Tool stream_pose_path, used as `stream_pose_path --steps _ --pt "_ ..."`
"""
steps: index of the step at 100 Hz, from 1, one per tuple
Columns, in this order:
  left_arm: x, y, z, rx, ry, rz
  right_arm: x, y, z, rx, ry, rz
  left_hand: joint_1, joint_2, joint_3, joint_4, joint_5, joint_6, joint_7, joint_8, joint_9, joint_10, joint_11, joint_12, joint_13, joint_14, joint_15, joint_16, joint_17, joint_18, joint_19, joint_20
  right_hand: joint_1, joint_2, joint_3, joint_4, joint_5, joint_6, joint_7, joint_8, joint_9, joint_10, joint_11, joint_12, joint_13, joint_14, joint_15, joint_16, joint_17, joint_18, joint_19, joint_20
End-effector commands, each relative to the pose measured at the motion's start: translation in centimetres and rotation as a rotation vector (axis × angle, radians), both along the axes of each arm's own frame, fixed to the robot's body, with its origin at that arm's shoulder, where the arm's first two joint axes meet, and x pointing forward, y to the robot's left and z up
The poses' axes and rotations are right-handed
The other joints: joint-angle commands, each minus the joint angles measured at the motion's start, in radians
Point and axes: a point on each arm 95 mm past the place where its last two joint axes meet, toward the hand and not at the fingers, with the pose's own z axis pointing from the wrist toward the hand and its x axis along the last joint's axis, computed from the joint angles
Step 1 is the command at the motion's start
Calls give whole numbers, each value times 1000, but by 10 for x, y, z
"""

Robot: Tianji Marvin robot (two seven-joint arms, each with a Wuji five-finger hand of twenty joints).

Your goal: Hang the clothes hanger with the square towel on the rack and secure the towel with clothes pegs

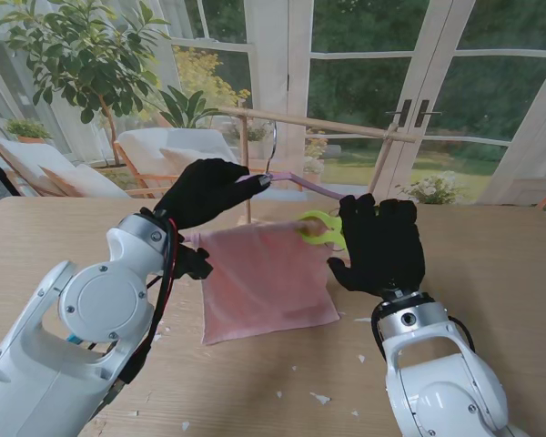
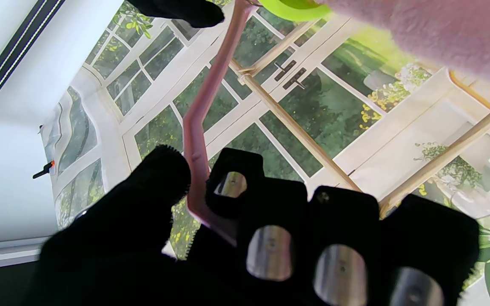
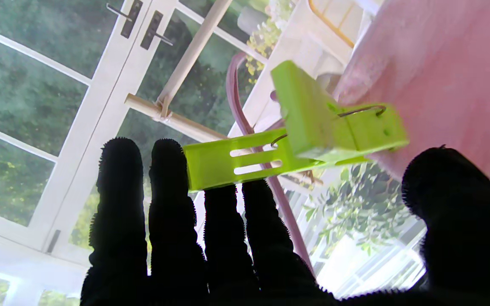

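Left hand (image 1: 205,191) grips my slim pink plastic hanger (image 2: 196,140), draped with the soft pink square towel (image 1: 264,278), near the wooden rack (image 1: 318,123). Right hand (image 1: 380,244), fingers spread, holds nothing; the lime-green plastic peg (image 3: 296,140) already bites the limp towel edge, best handled by its stiff tails.

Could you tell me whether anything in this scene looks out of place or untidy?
Yes: small white scraps lie scattered on the wooden table nearest me, like torn paper. The pink towel hangs slanted from the hanger, its lower edge resting on the table.
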Motion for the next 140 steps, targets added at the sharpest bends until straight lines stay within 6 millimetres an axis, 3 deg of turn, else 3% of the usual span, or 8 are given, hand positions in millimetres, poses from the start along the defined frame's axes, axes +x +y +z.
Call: stream_pose_path --steps 1,61,79,104,140 --pt "1 0 1 -7 0 -6 -6 1 1 37 12 -3 29 31 9 25 88 17 55 24 3 -109 74 4 30 -90 146 16 30 -30 271 0 5 46 -26 66 -1 42 -11 -6 -11 36 -13 -10 -25 33 -24 -15 -19 48 -28 557" --pt "15 6 -10 -38 -1 -63 -21 -16 29 421 -77 67 14 17 38 21 92 24 56 23 4 -93 77 6 30 -67 145 22 24 -3 271 7 68 32 -42 85 23 -1 9 0 15 17 -23 -13 -35 8 -50 -41 -58 67 -78 510" --pt "16 5 -12 -39 -6 -74 -20 -18 31 467 -55 133 13 15 43 20 93 24 55 23 4 -90 77 7 30 -66 144 23 24 0 271 8 59 13 -23 79 1 -19 1 -2 -14 0 -56 -25 -87 -20 -103 -77 -115 73 -163 457" --pt "19 3 -17 -51 -17 -131 -5 -13 29 495 -49 187 3 7 58 19 96 26 55 23 4 -86 79 8 29 -60 144 26 22 7 271 10 68 -17 25 81 0 -25 2 4 -22 -12 -61 -26 -110 -66 -131 -113 -160 24 -237 402" --pt "22 0 -22 -47 -26 -230 26 7 33 524 36 232 -10 3 73 15 99 25 56 24 4 -85 80 10 29 -56 143 29 22 12 271 13 53 -46 93 72 -15 -17 -10 2 -42 -14 -89 -38 -139 -81 -163 -150 -198 -23 -315 342"
